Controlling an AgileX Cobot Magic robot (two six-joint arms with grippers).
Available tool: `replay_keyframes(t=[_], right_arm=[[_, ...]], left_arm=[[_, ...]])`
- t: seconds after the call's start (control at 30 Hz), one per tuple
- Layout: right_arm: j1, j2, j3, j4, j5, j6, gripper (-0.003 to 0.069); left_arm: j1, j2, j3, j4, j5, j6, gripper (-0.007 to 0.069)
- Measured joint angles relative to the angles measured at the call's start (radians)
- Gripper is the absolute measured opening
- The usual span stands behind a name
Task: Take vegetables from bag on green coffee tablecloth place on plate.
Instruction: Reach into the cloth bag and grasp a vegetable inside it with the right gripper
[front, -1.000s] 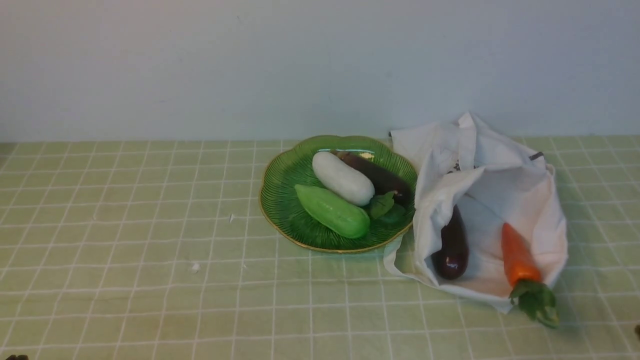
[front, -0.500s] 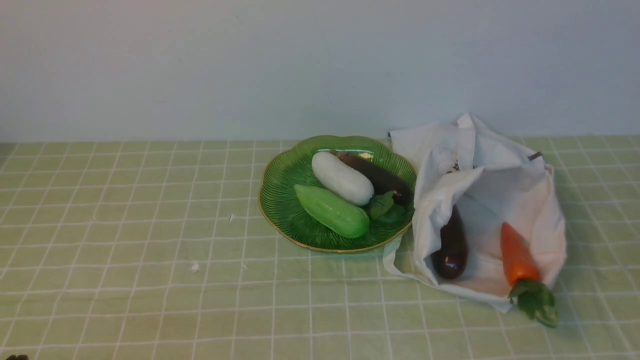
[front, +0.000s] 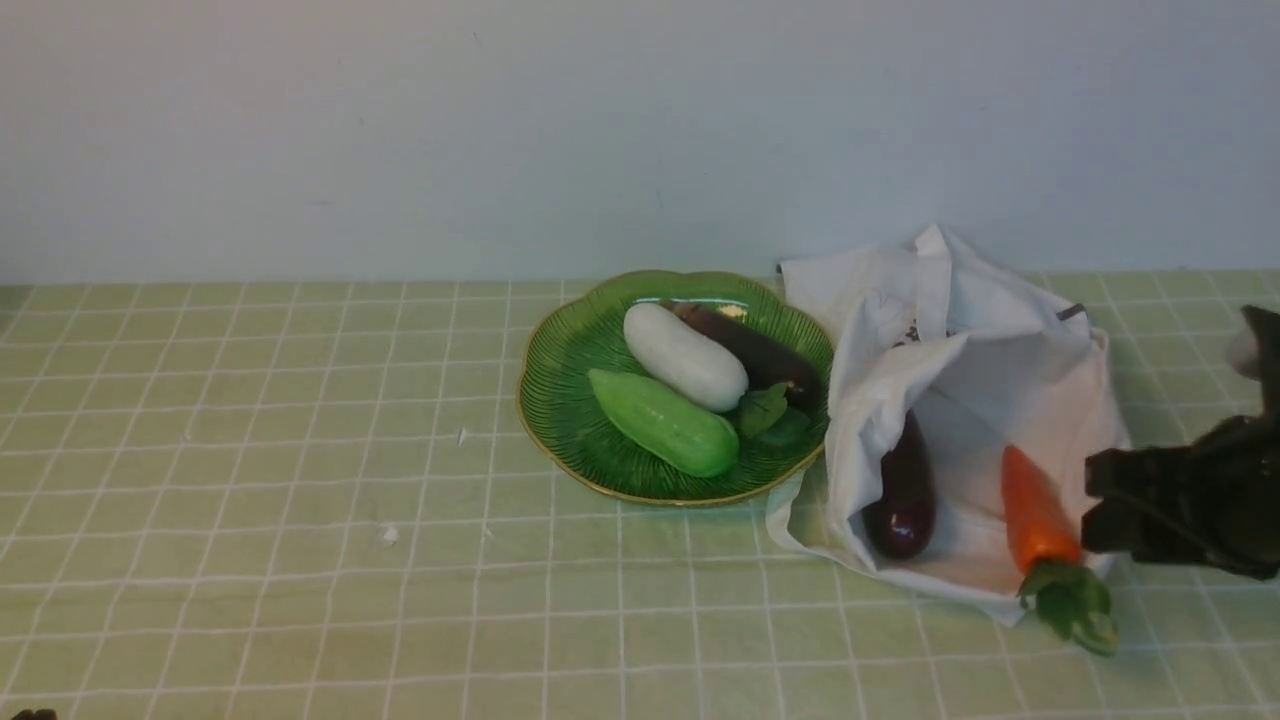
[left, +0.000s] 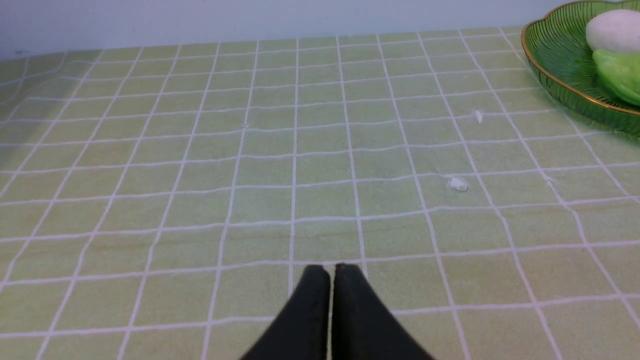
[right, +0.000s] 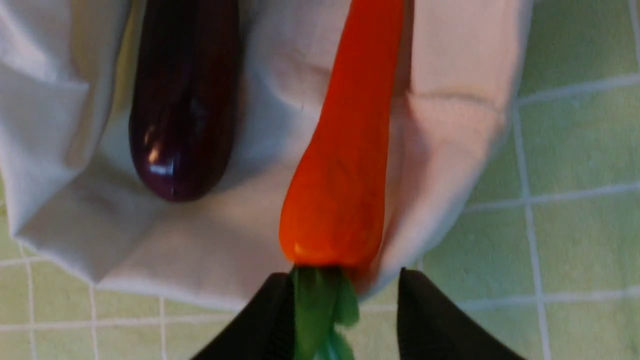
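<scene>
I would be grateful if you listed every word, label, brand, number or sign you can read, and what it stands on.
None can be read.
White cloth bag: small dark marks beside its strap, too small and blurred to read.

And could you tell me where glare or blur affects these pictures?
Right wrist view: soft overall, with glare on the eggplant; front view: dim, with a bright highlight on the plate; left wrist view: fingertips out of focus, cloth grid sharper.
</scene>
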Motion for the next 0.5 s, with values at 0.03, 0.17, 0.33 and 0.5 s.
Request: replay_keyframes(t=[0.03,0.17,0.33,0.5], right_arm=[[0.000,0.027,-0.026,0.000,-0.001,-0.005,0.0337],[0.003,0.122,-0.094,0.004,-0.009,-0.018,0.0435],[0.043,0.243,-0.155,0.006,-0.036,-0.039,0.0477],[0.071,0.324,-0.168,0.006,-0.062,-0.044,0.0479]], left_arm=[[0.000,0.000,0.000,0.000,0.000,0.000,-0.0005],[0.000,0.000,0.000,0.000,0.000,0.000,-0.0005],[0.000,0.000,0.000,0.000,0.000,0.000,-0.0005],[0.000,0.000,0.000,0.000,0.000,0.000,-0.0005]])
